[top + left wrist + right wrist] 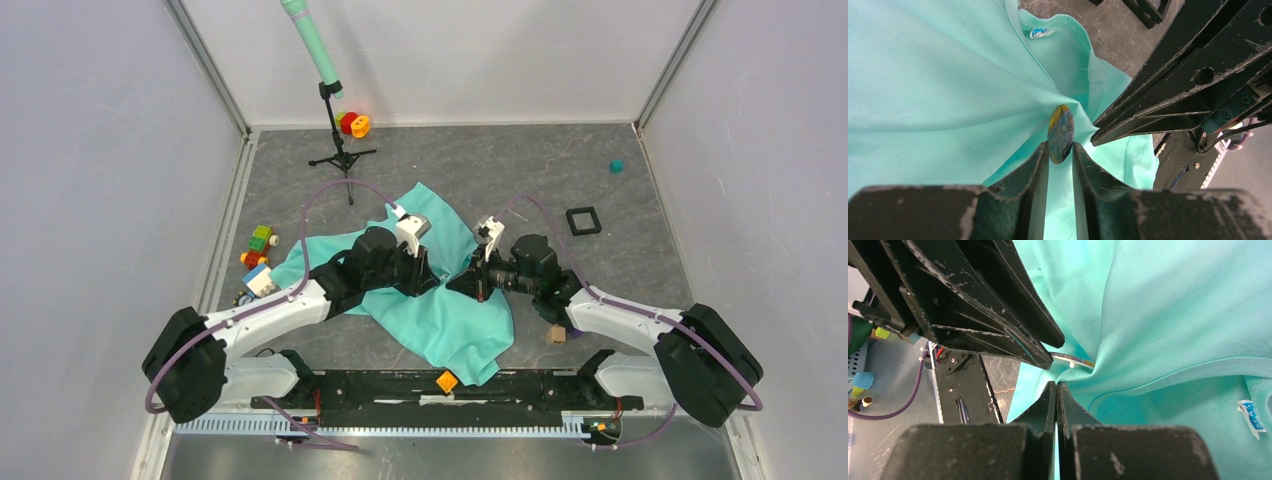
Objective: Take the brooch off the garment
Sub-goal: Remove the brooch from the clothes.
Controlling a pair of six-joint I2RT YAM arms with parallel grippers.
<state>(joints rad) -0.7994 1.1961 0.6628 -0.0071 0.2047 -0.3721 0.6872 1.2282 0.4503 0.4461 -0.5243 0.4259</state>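
Left wrist: brooch (1061, 131) lengthwise vertical in closing left end effector (1060, 150); garment (1173, 315) in right end effector (1056, 386).

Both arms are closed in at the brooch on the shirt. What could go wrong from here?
1. The left gripper has its jaws on only the lower edge of the brooch, so it may slip out under a pull.
2. The right gripper pinches the garment right beside it, with the cloth bunched taut. Pulling apart could stretch or tear it.
3. The two grippers sit almost touching and could collide.
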